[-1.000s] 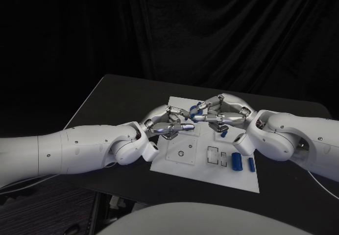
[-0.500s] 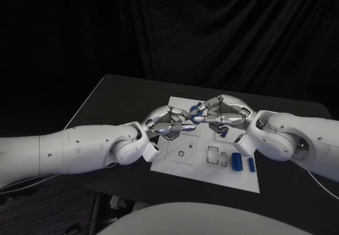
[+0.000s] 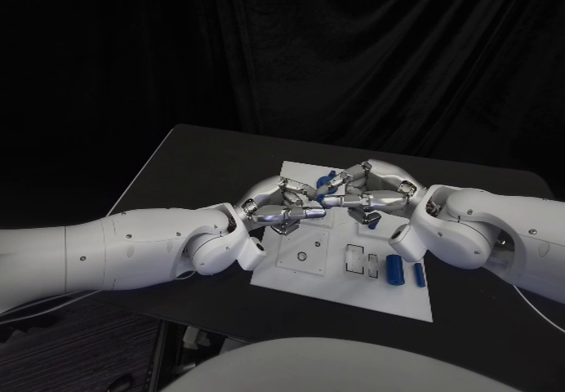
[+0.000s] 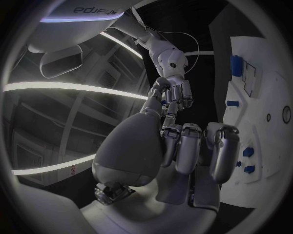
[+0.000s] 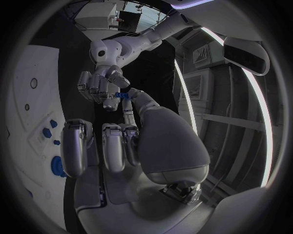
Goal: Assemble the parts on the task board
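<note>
While the left hand (image 3: 282,209) and right hand (image 3: 367,193) meet fingertip to fingertip above the task board (image 3: 309,281), a small blue part (image 5: 124,95) sits pinched at their junction; which one truly holds it, I cannot tell. Other fingers curl in. Looks light, rigid, smooth: likely slippery, best pinched across its flat sides. Two blue cylinders (image 3: 404,271) lie beneath the right wrist.

Perhaps mirrored "sharpa" on arm (image 4: 100,9)
</note>
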